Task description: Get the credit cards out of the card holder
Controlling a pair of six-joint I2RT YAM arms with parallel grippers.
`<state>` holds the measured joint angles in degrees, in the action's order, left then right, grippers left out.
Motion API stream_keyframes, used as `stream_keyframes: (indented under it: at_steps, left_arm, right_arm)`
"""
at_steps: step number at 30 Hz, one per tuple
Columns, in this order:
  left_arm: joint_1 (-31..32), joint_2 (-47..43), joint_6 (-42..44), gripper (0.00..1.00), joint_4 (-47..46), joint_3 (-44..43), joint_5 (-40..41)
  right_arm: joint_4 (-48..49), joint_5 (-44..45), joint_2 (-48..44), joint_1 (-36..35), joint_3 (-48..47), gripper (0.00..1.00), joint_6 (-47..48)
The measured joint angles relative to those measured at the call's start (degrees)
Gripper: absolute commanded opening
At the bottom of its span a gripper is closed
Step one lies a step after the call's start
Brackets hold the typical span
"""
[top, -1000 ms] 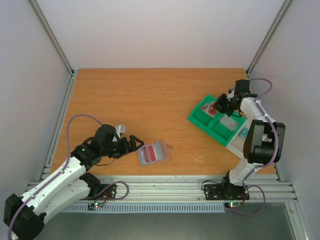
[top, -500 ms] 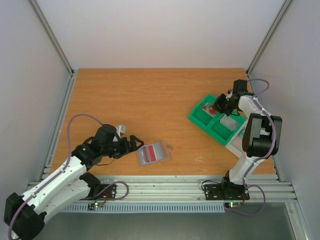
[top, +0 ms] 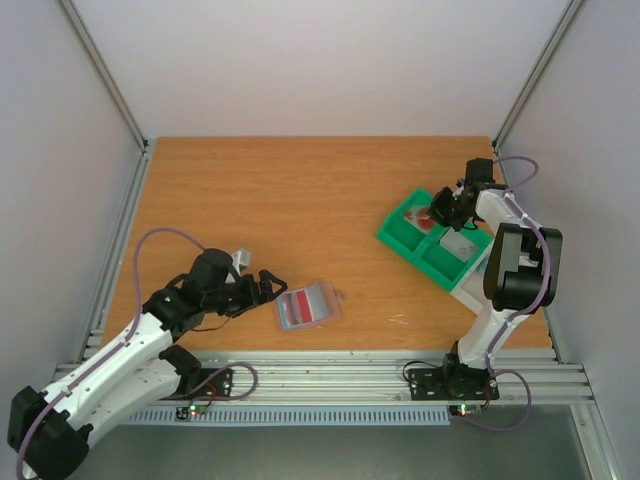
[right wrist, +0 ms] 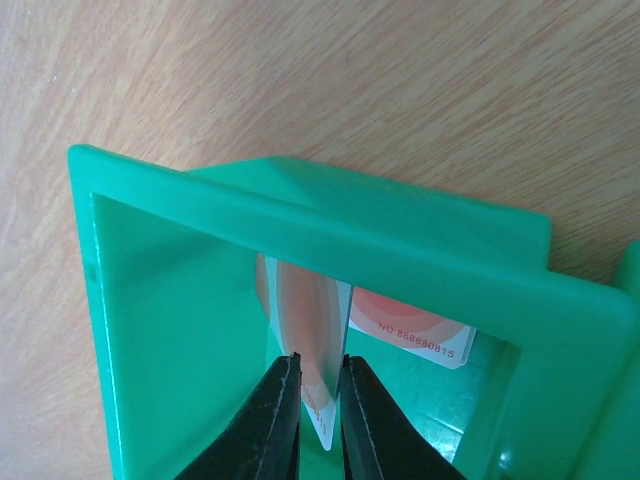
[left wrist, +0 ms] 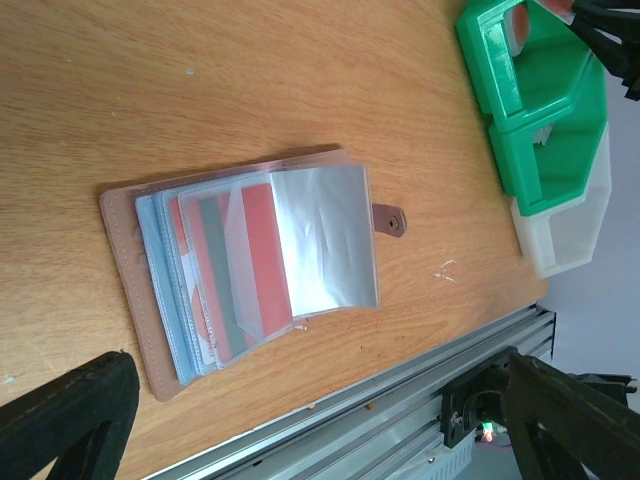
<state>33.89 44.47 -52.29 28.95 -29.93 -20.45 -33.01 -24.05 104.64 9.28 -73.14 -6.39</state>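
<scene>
The card holder [top: 305,306] lies open near the table's front edge, its clear sleeves fanned out. Red and pale credit cards [left wrist: 262,250] show through the sleeves, and a brown strap with a snap sticks out on one side. My left gripper [top: 268,285] hovers open just left of the holder, and both its fingers frame it in the left wrist view. My right gripper [top: 432,212] reaches into the far compartment of the green tray [top: 400,235]. A white credit card with a red round mark [right wrist: 310,320] stands slanted between its narrowly parted fingertips [right wrist: 285,400]. Another such card [right wrist: 420,335] lies flat below.
The green tray's rim [right wrist: 300,210] runs right in front of my right fingers. A white compartment [left wrist: 565,230] adjoins the tray at its near right end. The aluminium rail [top: 330,370] borders the table just in front of the holder. Walls close in the left and right sides.
My right gripper has moved a little further over the tray's far compartment and its jaws have eased apart around the card. The left arm and the card holder have not moved.
</scene>
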Motion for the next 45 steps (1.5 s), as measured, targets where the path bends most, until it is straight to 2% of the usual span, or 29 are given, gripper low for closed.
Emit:
stream_keyframes:
  at_steps: [18,26,33,45]
  left_arm:
    - [0.00,0.26,-0.87,0.99,0.46,0.81,0.83]
    - [0.00,1.97,-1.20,0.99,0.44,0.83,1.03]
    - [0.00,2.64,-2.10,0.93,0.02,2.23,0.87]
    - [0.00,5.09,-5.29,0.83,-3.56,5.25,0.85]
  right_arm:
    - [-4.17,4.31,-0.20,-0.31,-2.64,0.28,-2.97]
    - [-8.39,5.18,-6.27,-2.29,-2.86,0.32,-3.48]
    - [-9.25,2.45,-15.45,-8.48,0.15,0.33,-2.64]
    - [-11.28,-2.99,-30.08,-25.16,10.99,0.35,2.19]
